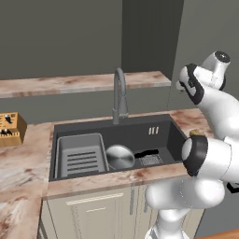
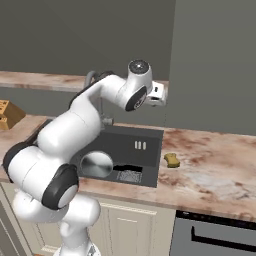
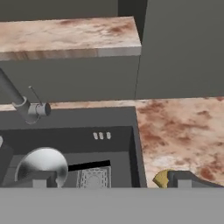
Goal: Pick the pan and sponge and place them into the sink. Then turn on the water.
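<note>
the pan [image 1: 119, 157] lies inside the sink [image 1: 140, 132], on the basin floor near the middle, its black handle [image 1: 145, 152] pointing toward the drain grate [image 1: 151, 160]; to the pan's left in the basin sits the grey ridged rack [image 1: 80, 156]; the sponge [image 2: 172, 160] lies on the counter [image 2: 215, 165], just beside the sink's right rim and apart from the pan; the faucet [image 1: 118, 95] stands behind the basin, arched over it; a wooden block [image 1: 11, 129] sits on the counter well to the left of the sink; the gripper [image 3: 111, 180] is raised above the right part of the sink and the adjoining counter; in the hand view its jaws stand wide apart, one tip over the pan, the other over the sponge, holding nothing.
</note>
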Controlling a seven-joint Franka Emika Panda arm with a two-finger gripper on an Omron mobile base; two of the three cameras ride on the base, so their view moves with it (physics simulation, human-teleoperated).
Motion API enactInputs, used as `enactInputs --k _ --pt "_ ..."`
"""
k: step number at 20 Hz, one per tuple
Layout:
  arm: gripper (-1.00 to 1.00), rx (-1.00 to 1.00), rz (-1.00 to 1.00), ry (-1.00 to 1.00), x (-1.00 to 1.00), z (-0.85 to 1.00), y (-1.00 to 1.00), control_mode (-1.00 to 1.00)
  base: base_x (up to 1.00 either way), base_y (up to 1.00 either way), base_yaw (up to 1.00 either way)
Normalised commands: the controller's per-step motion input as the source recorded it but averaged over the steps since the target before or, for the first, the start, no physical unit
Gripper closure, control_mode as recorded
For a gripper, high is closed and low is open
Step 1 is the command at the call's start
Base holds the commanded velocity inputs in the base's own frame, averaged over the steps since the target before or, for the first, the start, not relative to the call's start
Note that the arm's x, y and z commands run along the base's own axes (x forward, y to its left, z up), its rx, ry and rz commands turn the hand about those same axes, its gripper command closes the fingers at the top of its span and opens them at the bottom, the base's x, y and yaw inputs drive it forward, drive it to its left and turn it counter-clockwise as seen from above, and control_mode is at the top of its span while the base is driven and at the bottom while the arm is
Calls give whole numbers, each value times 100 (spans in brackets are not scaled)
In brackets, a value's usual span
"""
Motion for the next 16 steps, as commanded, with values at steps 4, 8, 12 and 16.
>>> enactInputs --k 4,8,12,16 --pt "-100 -10 13 0 -28 -23 0 -100 0 0 0" --pt "-100 -7 12 0 -32 -18 0 -100 0 0 0" --pt "-100 -13 9 0 -23 -20 -2 -100 0 0 0" --pt "-100 -10 5 0 -13 -3 -6 -100 0 0 0"
